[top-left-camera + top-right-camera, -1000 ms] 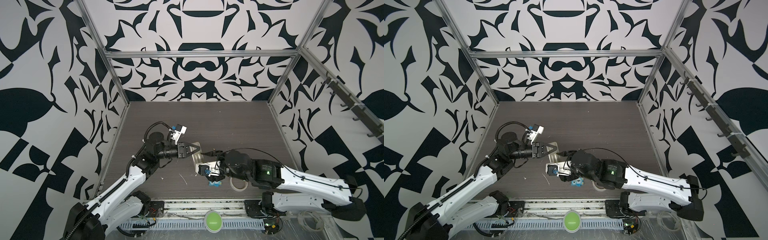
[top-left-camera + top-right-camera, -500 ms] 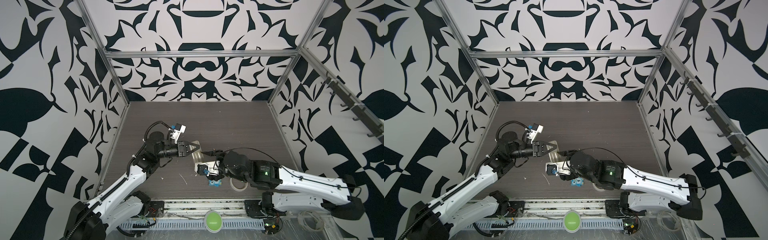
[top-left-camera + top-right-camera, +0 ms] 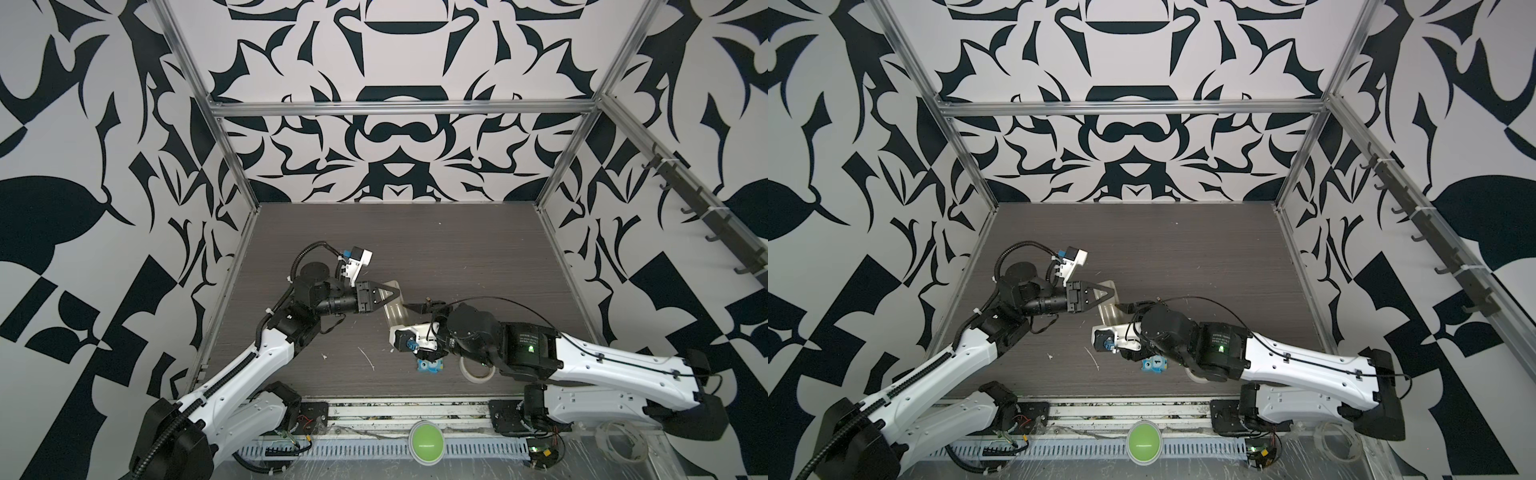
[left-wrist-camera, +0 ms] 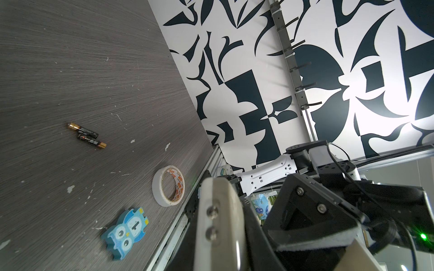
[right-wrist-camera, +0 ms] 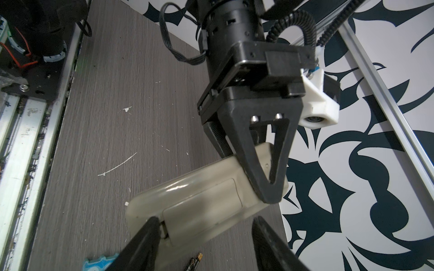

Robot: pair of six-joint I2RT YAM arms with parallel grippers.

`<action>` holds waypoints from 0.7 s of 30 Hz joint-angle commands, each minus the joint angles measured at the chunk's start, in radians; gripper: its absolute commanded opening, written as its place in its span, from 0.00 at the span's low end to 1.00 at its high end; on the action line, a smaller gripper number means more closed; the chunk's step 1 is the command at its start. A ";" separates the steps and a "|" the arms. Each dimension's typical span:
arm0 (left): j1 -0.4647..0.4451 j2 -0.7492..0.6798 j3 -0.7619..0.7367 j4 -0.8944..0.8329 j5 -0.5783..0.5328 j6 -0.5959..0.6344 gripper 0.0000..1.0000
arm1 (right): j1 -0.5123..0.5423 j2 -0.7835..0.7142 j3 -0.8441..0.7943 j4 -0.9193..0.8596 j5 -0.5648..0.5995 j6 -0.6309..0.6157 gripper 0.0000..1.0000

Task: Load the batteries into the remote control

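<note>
My left gripper (image 3: 397, 297) is shut on the remote control (image 3: 394, 309), holding it above the table in both top views (image 3: 1109, 309). In the right wrist view the remote control (image 5: 202, 204) shows its plain back, where the battery cover has a small gap at one end. My right gripper (image 5: 206, 221) is open astride that end, and one fingertip (image 5: 153, 221) touches the cover's edge. The two batteries (image 4: 87, 136) lie side by side on the table, under the remote in the right wrist view (image 5: 195, 261).
A blue owl tile (image 3: 430, 366) and a roll of tape (image 3: 476, 370) lie near the table's front edge, under my right arm. White scraps (image 3: 368, 359) dot the dark table. Patterned walls close in the table's sides and back.
My right gripper's jaws have narrowed a little around the remote's end. The left gripper keeps its hold on the remote, and both arms have barely moved.
</note>
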 commanded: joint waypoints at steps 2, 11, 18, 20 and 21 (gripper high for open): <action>-0.012 0.003 0.005 0.013 0.082 -0.012 0.00 | -0.010 -0.016 0.002 0.100 0.090 -0.011 0.65; -0.011 0.013 0.009 0.014 0.082 -0.009 0.00 | -0.006 -0.031 -0.005 0.123 0.086 -0.010 0.63; -0.012 0.017 0.010 0.014 0.078 -0.007 0.00 | -0.003 -0.040 -0.010 0.135 0.083 -0.009 0.63; -0.011 0.018 0.011 0.014 0.075 -0.007 0.00 | -0.004 -0.043 -0.012 0.140 0.083 -0.010 0.63; -0.012 0.018 0.011 0.016 0.074 -0.007 0.00 | -0.002 -0.044 -0.012 0.142 0.086 -0.009 0.63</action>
